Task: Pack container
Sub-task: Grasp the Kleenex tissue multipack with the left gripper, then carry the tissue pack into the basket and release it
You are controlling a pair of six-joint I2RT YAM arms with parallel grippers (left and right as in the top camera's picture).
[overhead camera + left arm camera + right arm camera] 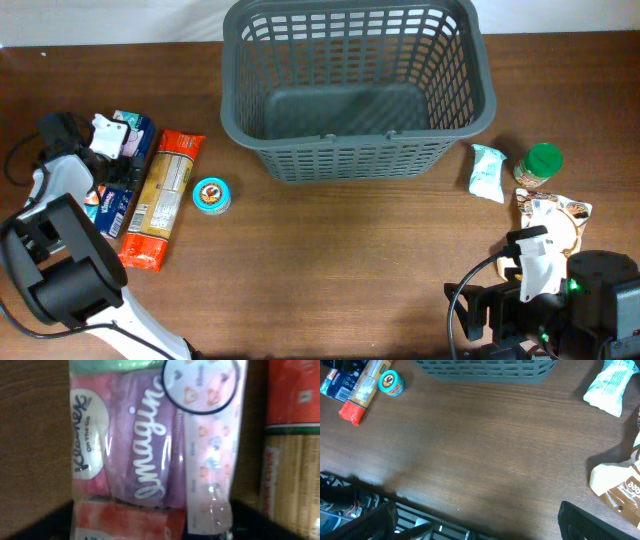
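The dark grey basket [355,150] stands empty at the table's far middle; its near wall shows in the right wrist view [485,370]. My left gripper [112,150] is at the far left, low over a pink and purple Kleenex tissue pack [150,440]. Its fingers [152,520] are open, one on each side of the pack. My right gripper [528,262] is open and empty above bare table at the front right, its fingers [480,520] wide apart.
Left of the basket lie a blue package [115,205], a long orange pasta pack [160,200] and a small round blue tin [211,195]. Right of it are a pale green packet [487,172], a green-lidded jar [540,165] and a brown-and-white pouch [560,212].
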